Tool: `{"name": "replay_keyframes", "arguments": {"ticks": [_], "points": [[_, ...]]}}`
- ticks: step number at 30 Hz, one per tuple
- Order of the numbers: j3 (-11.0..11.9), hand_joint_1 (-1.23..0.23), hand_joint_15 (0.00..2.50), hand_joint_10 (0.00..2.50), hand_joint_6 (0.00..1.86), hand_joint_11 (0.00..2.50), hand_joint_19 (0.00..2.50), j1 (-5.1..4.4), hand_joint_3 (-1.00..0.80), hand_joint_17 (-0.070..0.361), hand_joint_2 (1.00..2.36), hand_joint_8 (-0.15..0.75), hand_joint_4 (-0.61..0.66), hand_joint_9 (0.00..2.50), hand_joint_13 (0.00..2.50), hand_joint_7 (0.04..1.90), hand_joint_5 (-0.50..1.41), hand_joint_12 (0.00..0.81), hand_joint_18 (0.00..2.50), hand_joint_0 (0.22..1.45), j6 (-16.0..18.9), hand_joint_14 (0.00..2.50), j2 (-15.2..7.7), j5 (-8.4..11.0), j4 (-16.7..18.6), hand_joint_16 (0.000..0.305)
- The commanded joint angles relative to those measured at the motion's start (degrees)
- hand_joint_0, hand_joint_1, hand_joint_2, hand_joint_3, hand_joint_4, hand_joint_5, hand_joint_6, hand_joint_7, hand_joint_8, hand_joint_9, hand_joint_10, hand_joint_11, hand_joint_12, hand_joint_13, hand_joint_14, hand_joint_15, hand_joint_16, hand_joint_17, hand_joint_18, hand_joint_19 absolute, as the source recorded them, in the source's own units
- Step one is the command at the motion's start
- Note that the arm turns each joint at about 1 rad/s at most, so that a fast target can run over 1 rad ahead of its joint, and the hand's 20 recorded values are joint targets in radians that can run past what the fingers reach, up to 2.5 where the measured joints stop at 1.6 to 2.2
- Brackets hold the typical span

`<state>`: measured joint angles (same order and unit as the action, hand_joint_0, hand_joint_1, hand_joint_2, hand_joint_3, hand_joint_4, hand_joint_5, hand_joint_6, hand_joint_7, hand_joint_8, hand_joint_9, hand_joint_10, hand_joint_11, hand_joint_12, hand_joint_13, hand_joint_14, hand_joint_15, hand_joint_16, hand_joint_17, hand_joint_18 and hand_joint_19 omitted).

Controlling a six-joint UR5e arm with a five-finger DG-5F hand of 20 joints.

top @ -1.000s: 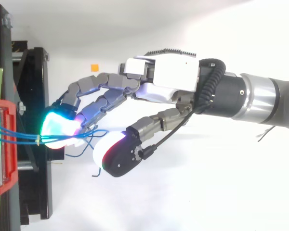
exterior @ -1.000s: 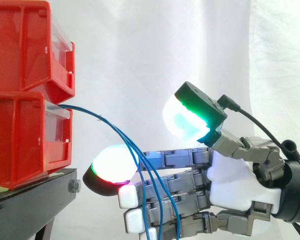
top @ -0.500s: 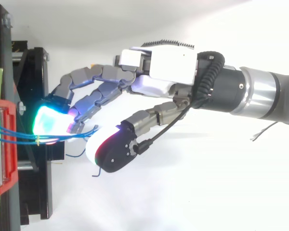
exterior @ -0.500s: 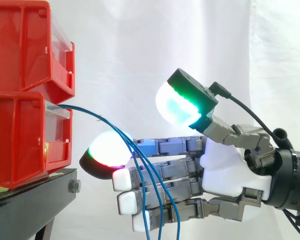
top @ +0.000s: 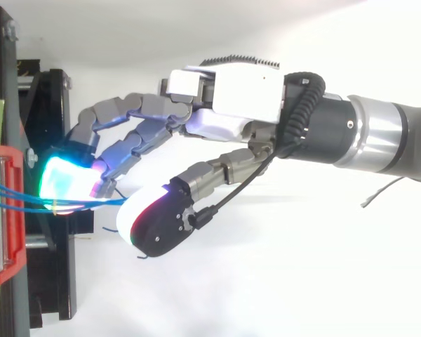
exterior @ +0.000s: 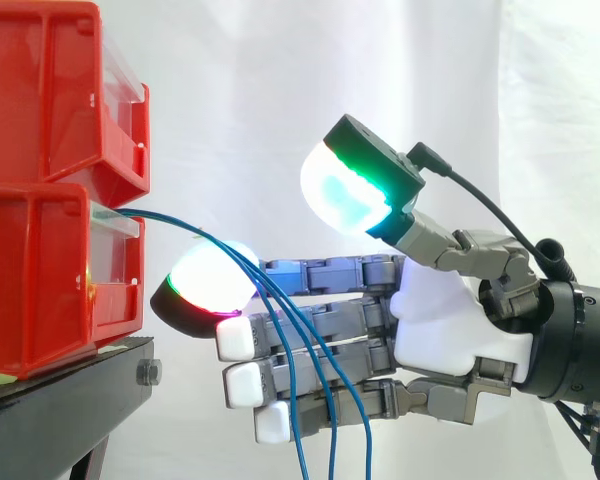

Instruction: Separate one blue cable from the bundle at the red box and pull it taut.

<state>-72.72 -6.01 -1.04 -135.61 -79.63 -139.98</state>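
Two red bins are stacked at the left, the upper bin [exterior: 40,90] on top of the lower bin [exterior: 40,280], both on the black stand [exterior: 60,410] in front of the white curtain [exterior: 260,100]. Out of the lower bin's front come the blue cables [exterior: 185,231]. I count three strands, leaving together, arcing to the right and then dropping away below the frame. One hand [exterior: 450,320] reaches in from the right. Its fingers [exterior: 320,320] stretch nearly straight toward the bins and the thumb [exterior: 345,195] is lifted high, its pad glowing green and cyan, well apart from them. Nothing is pinched; the grasp is loose and spread. The three strands cross the camera side of the fingers, just beside the white-glowing fingertip. From above, the cables [top: 14,199] run from the bin into the gap between that fingertip and the thumb. All three strands are slack and bunched.
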Motion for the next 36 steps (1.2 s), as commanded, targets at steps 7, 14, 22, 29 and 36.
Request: {"name": "replay_keyframes", "arguments": {"ticks": [7, 14, 22, 29, 36], "points": [[0.12, -0.73, 0.55, 0.01, 0.5, 0.54, 0.65, -0.59, -0.45, 0.099, 1.0, 0.296, 0.2, 0.76, 0.76, 0.96, -0.14, 0.343, 0.57, 0.57, -0.1, 0.02, 0.0, 0.08, -0.03, 0.044], [0.03, -0.73, 0.55, 0.02, 0.5, 0.55, 0.65, -0.85, -0.45, 0.099, 1.0, 0.294, 0.2, 0.76, 0.76, 0.96, -0.14, 0.343, 0.57, 0.57, -0.1, 0.02, -0.18, 0.0, -0.03, 0.044], [-0.67, -0.73, 0.55, 0.02, 0.5, 0.55, 0.65, -0.94, -0.45, 0.099, 1.0, 0.294, 0.2, 0.76, 0.76, 0.96, -0.14, 0.344, 0.57, 0.57, -0.28, 0.02, -0.27, -0.09, 0.15, 0.044], [-0.76, -0.73, 0.56, 0.01, 0.5, 0.54, 0.65, -1.02, -0.45, 0.099, 1.0, 0.293, 0.2, 0.75, 0.75, 0.96, -0.14, 0.345, 0.57, 0.57, -1.33, 0.02, -0.18, -0.27, 0.15, 0.044], [-0.76, -0.73, 0.56, 0.01, 0.5, 0.55, 0.64, -1.29, -0.45, 0.099, 1.0, 0.296, 0.2, 0.75, 0.75, 0.96, -0.14, 0.347, 0.57, 0.57, -1.68, 0.02, -0.27, -0.18, -0.38, 0.044]]}}
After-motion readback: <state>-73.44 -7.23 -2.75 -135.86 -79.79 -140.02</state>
